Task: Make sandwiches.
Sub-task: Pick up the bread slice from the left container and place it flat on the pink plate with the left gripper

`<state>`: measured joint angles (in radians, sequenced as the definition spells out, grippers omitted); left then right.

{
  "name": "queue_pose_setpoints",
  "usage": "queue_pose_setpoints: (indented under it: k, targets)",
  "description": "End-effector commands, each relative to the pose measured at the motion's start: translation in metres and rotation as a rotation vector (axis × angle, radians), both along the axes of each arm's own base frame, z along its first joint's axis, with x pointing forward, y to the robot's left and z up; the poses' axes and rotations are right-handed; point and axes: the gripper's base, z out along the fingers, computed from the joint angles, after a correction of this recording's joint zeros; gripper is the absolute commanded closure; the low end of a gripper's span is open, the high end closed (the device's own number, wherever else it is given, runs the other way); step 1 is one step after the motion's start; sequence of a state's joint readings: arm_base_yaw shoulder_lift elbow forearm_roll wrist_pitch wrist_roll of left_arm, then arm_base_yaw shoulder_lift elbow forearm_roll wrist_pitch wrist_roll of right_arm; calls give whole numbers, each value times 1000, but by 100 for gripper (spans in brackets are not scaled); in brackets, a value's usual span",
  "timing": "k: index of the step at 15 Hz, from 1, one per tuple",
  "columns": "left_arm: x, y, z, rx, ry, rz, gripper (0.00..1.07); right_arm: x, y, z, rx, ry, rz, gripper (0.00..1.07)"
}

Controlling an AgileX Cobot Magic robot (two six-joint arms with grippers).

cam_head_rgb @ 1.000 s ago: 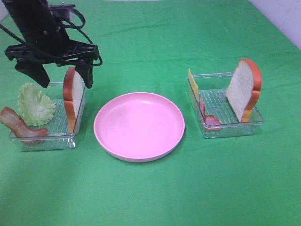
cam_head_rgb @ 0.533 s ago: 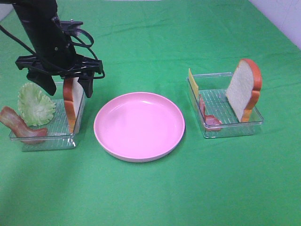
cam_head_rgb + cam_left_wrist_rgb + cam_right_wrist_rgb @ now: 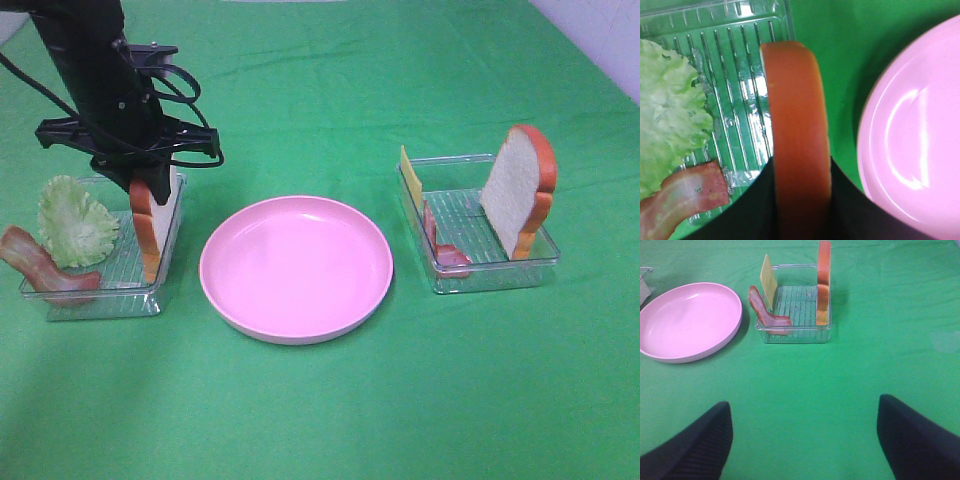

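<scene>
Here, L gripper [image 3: 152,182] pinching bread slice [image 3: 792,100], R gripper [image 3: 804,409] wide

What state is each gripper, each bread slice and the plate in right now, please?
left gripper: closed on the left bread slice
left bread slice: standing on edge in the left tray, gripped
right gripper: open, holding nothing
right bread slice: standing on edge in the right tray, untouched
pink plate: empty

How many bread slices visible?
2. One white bread slice with orange-brown crust stands in the left clear plastic tray, between the jaws of the left gripper; the second slice leans in the right clear tray.
</scene>
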<state>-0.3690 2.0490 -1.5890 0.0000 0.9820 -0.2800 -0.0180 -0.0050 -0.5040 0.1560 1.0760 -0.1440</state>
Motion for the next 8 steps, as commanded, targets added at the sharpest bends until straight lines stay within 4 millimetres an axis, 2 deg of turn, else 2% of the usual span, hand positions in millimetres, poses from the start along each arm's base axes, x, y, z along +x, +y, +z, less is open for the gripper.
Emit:
queue_pose_setpoints:
  k: [1, 3, 6, 8]
  targets:
    - [-2, -2, 7, -11, 2, 14, 107, -1, 0, 1, -10, -19, 5, 32]
    - [-7, 0, 18, -12, 6, 27, 107, -1, 0, 1, -10, -19, 5, 32]
    - [-24, 8, 56, -11, -2, 12, 107, -1, 0, 1, -10, -19, 5, 32]
    - [-36, 12, 83, -20, -43, -72, 107, -1, 0, 1, -10, -19, 5, 32]
